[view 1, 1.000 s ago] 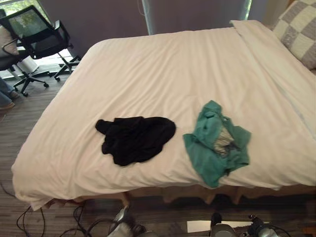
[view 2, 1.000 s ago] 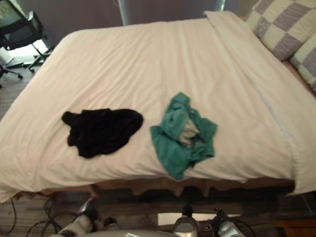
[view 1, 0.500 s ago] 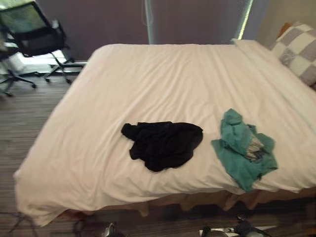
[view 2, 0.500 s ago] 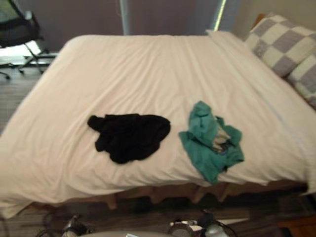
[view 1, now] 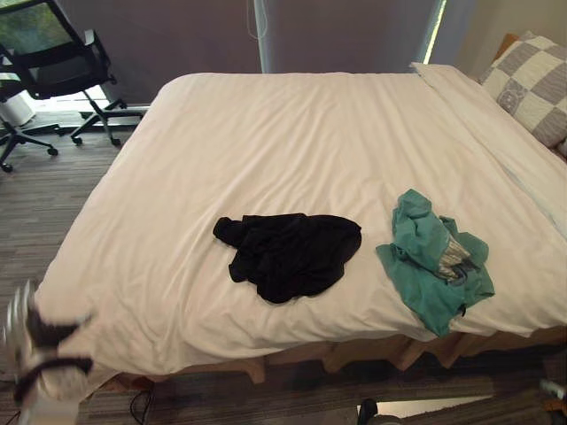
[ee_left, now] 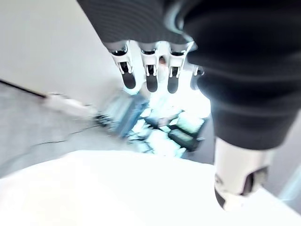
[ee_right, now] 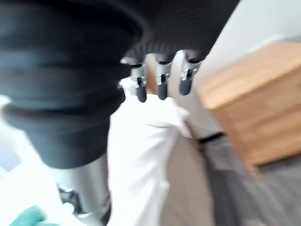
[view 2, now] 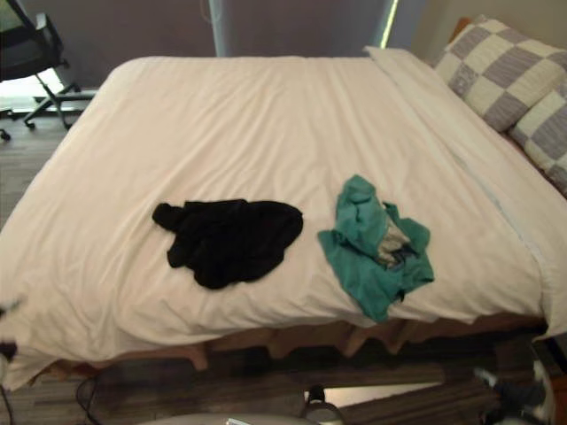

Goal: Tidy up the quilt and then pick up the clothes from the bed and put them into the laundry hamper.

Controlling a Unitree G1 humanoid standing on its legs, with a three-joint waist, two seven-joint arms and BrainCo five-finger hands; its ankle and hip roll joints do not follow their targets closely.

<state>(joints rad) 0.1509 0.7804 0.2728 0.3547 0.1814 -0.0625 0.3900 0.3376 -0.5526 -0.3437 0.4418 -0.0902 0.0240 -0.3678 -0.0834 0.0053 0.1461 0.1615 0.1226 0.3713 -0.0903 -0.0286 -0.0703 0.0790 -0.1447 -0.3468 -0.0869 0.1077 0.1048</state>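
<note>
Landmark: bed frame point(view 2: 292, 336), wooden, its near edge hung with a scalloped skirt of brown cloth.

- Office chair point(view 1: 62, 66): black, mesh back, wheeled base; stands on the floor off the bed frame's far left corner, apart from it.
- Checked pillows point(view 2: 496, 75): grey and cream squares; two in the right eye view, one behind the other, at the bed frame's far right end.
- Floor point(view 1: 44, 212): grey-brown wood-look planks, along the bed frame's left side.
- Curtain point(view 1: 177, 40): dark grey, hanging past the bed frame's far side, with a bright gap point(view 1: 432, 31) near the right corner.
- Wooden cabinet point(ee_right: 249, 113): light timber, in the right wrist view; its place relative to the bed frame cannot be told.
</note>
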